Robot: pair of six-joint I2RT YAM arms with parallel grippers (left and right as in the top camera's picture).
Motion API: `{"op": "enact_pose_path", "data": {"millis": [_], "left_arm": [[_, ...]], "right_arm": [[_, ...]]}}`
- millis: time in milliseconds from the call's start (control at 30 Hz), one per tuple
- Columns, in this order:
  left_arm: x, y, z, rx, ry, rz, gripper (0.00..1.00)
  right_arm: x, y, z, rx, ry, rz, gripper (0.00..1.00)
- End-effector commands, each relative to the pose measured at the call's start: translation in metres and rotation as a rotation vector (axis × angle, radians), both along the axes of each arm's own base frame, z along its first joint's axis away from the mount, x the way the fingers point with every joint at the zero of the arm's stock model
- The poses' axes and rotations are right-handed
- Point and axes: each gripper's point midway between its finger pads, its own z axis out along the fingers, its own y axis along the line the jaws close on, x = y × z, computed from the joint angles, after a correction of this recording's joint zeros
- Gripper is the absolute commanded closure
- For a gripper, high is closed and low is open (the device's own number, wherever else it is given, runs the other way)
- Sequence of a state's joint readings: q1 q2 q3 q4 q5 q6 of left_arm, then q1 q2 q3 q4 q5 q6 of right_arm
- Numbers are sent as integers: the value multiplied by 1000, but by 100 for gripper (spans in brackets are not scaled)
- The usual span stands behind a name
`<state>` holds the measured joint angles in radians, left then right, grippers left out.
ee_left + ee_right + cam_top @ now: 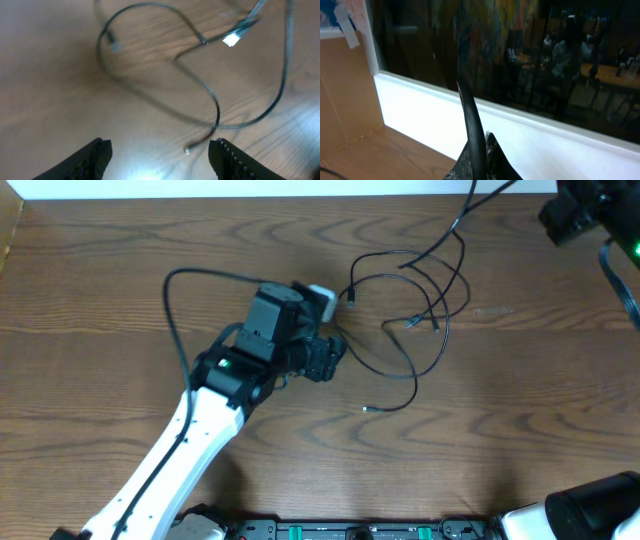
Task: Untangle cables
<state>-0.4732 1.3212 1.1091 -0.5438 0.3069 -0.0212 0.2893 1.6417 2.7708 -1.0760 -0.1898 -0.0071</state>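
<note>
The cables (414,380) lie on the wooden table (100,300), a little way toward 1 o'clock from its middle. They make a loose pile of loops that cross over each other, and one cord runs off toward 12 o'clock and leaves the picture. The left gripper (159,144) hangs well above the wood with its two fingers spread wide apart and nothing between them. The pile sits at its 3 o'clock in the view from above. In the left wrist view, a small plug end (188,149) lies on the table just ahead of the gap between the fingers. A bright white connector (231,39) shows farther off, at about 1 o'clock. These cords look very thin, light and floppy, so I think they bend any way you pull and slide easily on the smooth wood. A thin cord may slip out of the fingers, so the little plug end looks like the best place to pinch, because it is harder and a bit fatter. Pulling slowly is wise, or the loops may pull tight into a knot. The right gripper (479,155) points at a window, far from the cords, and it is closed.
</note>
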Motion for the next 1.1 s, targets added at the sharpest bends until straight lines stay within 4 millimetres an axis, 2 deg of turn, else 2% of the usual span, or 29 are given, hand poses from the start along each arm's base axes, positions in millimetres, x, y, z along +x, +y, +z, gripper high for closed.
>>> {"op": "enact_pose_path", "data": {"millis": [0,167,400,567,700,733,767,833,900,933,1033,1067], "left_arm": [[8,-22,-20,61,-100,-264,32],[34,-42,-50,36,-106,-299,32],[32,-91,-83,-168,-51,-477,32],[24,-119,-113,-178,-33,-539,32],[16,-143,-131,-185,-50,-593,32],[16,-148,-135,-186,-58,-600,34],[19,-156,-140,-184,-81,-593,51],[25,-162,-140,-195,-89,-549,59],[32,-165,-136,-207,-110,-517,88],[36,-167,-129,-227,-124,-502,93],[50,-162,-103,-275,-158,-447,93],[69,-143,-65,-331,-189,-359,93]], "right_arm": [[-35,-9,21,33,-64,7,99],[-65,-18,29,37,-94,5,99],[-100,-30,31,32,-109,-2,99],[-102,-36,28,31,-95,-32,99],[-99,-38,18,20,-54,-52,99],[-99,-38,15,17,-44,-52,99],[-98,-38,10,11,-26,-52,99],[-98,-38,7,6,-13,-52,99],[-98,-39,6,5,-9,-55,99],[-96,-40,5,4,-5,-65,99],[-92,-44,1,1,10,-93,99],[-85,-52,-5,-6,35,-149,99]]}}
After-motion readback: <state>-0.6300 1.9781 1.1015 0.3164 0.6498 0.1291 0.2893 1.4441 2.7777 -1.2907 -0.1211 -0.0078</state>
